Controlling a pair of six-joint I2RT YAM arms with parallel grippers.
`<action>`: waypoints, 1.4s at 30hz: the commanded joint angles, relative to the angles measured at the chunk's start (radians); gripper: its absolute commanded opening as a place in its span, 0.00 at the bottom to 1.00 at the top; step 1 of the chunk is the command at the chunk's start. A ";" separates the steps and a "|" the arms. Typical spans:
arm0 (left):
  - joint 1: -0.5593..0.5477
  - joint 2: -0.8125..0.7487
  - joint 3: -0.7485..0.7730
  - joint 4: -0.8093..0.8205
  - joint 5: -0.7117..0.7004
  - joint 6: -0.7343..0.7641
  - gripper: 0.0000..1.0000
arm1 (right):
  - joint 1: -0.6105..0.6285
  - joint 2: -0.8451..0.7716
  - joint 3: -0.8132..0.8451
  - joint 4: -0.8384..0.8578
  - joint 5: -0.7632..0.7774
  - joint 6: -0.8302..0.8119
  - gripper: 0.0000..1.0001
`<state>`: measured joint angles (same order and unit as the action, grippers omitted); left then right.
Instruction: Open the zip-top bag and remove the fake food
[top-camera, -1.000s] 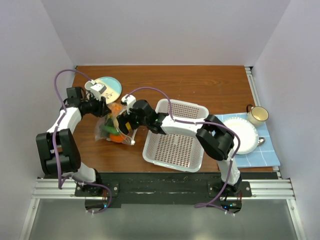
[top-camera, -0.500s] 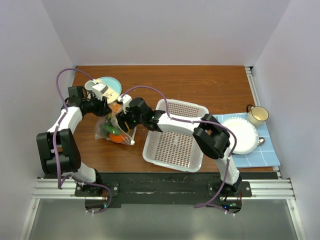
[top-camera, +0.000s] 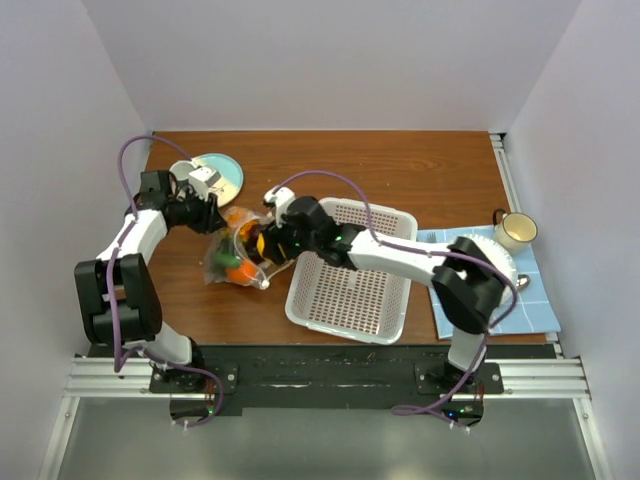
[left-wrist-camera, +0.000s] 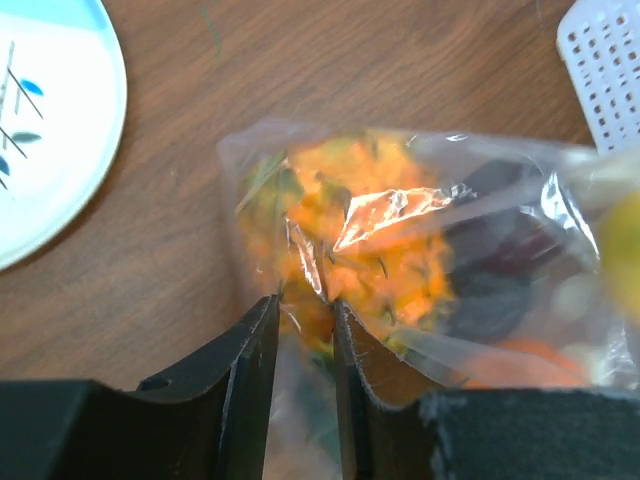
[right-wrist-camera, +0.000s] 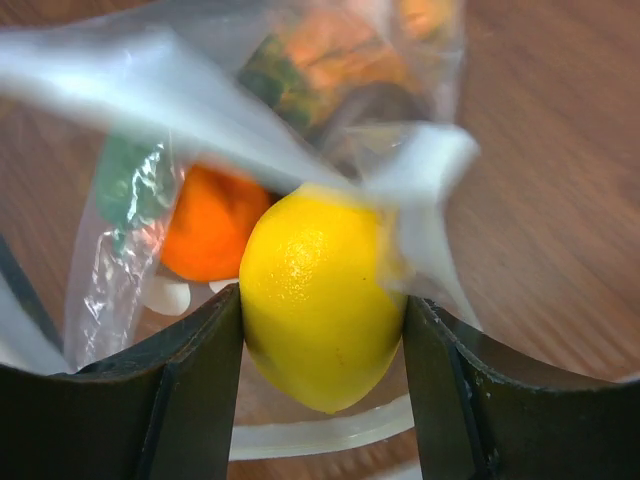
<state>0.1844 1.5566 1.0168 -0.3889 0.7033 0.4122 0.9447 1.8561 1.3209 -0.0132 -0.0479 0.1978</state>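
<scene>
Lemon (right-wrist-camera: 315, 270) first: the right claw (right-wrist-camera: 322, 335) is clamped across its short waist, long axis pointing away from the wrist, seemingly at the mouth of the bag (top-camera: 230, 255). The bag lies on the table (top-camera: 400, 170) just left of the basket (top-camera: 345, 295). An orange (right-wrist-camera: 210, 225) and a dark piece (left-wrist-camera: 490, 250) sit deeper inside (blurred through plastic). Farther off, the left claw (left-wrist-camera: 303, 303) is part open by the bag's film on the plate (top-camera: 225, 178) side, and a pull toward the basket should free the lemon.

No readable text, labels, brands or numbers appear on anything.
</scene>
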 joint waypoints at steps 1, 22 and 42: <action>0.006 0.040 0.003 -0.070 -0.087 0.046 0.32 | -0.075 -0.191 -0.055 -0.001 0.046 0.032 0.06; -0.052 -0.018 0.020 -0.085 0.041 -0.061 0.34 | -0.158 -0.132 -0.100 0.085 -0.158 0.175 0.18; -0.177 0.023 -0.029 -0.088 0.007 -0.010 0.30 | -0.161 -0.402 -0.175 -0.059 0.054 0.109 0.32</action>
<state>0.0158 1.5898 1.0050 -0.5072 0.7403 0.3641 0.7841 1.5570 1.1805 -0.0452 -0.0975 0.3424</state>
